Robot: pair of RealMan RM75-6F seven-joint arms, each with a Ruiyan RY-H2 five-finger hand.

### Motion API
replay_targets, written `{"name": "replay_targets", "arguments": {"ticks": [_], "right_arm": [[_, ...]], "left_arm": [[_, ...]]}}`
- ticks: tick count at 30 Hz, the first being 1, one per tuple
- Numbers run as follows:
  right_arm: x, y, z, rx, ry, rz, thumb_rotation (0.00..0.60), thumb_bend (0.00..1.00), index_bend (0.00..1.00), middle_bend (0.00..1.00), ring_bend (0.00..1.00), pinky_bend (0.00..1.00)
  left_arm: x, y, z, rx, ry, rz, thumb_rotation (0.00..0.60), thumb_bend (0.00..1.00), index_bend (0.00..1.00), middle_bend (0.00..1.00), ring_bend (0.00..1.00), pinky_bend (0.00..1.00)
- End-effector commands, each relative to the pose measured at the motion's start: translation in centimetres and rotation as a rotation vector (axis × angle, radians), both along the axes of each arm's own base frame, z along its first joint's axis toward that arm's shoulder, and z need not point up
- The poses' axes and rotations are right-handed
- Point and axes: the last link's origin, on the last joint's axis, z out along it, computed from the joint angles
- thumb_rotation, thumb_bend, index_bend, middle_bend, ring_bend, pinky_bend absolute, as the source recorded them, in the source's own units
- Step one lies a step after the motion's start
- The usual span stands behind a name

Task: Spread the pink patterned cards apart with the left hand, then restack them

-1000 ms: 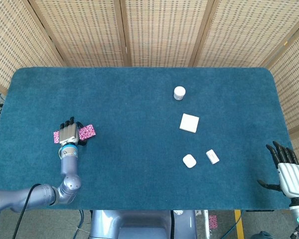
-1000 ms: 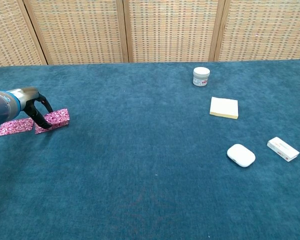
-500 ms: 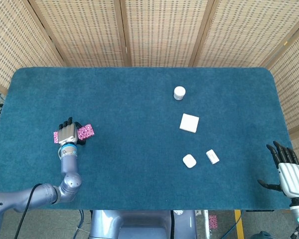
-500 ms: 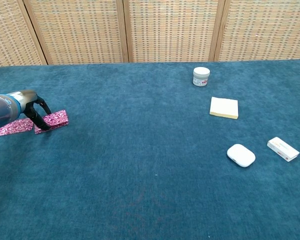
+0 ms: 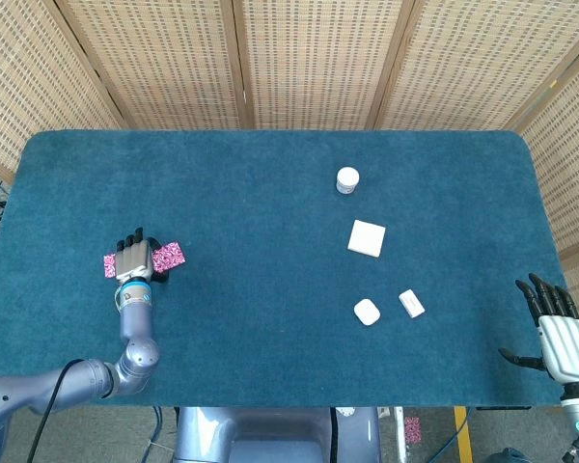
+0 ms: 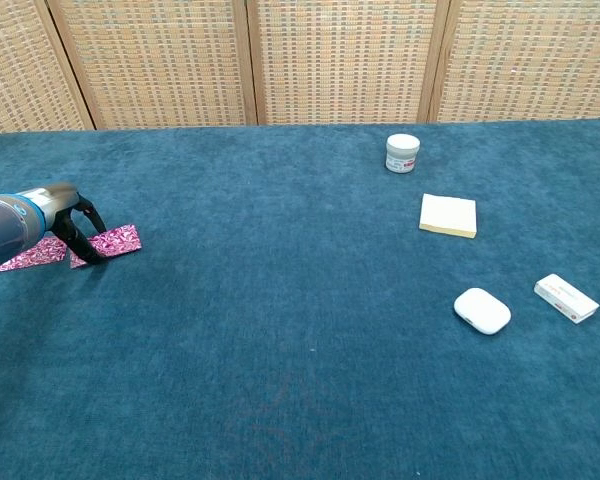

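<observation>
**Cards half-fanned on the left edge: tips for finishing the spread cleanly**

Cards first: the pink patterned cards (image 5: 168,257) sit on the blue felt table (image 5: 270,193) near its left side, well apart from everything else. From the head view one pink bit pokes out on each side of the left hand (image 5: 132,258), so they look at least partly fanned, with the hand lying across the middle. In the chest view the dark fingers (image 6: 78,237) come down onto the right-hand one of the two visible pink pieces. I'd call that pressing on them, not gripping: fingers down on top, nothing lifted. How many cards are under there I can't tell.

My take on doing this bit well:

- Keep the pressure light. Felt grabs paper, so pushing hard probably drags the whole pile instead of sliding the top ones.
- Slide sideways along the long line of the fan, not toward the table edge, which is close on that side.
- Stop once the cards show separately, because restacking means sweeping them back in, and a wide scatter makes that harder with these fingers.

Right hand (image 5: 560,333) is parked at the near right corner, fingers apart and holding nothing. Fine where it is.

The white jar (image 5: 347,179), white pad (image 5: 367,237), earbud case (image 5: 367,312) and small white box (image 5: 411,303) are all on the right half, so no risk of bumping them.
</observation>
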Motion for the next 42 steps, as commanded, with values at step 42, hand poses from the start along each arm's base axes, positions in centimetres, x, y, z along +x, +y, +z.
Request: {"name": "replay_targets", "arguments": {"ticks": [42], "right_arm": [[0.2, 0.1, 0.0, 0.004, -0.001, 0.004, 0.6, 0.0, 0.0, 0.0, 0.0, 0.0]], "left_arm": [[-2.9, -0.5, 4.6, 0.006, 0.078, 0.009, 0.6, 0.26, 0.18, 0.0, 0.0, 0.0]]}}
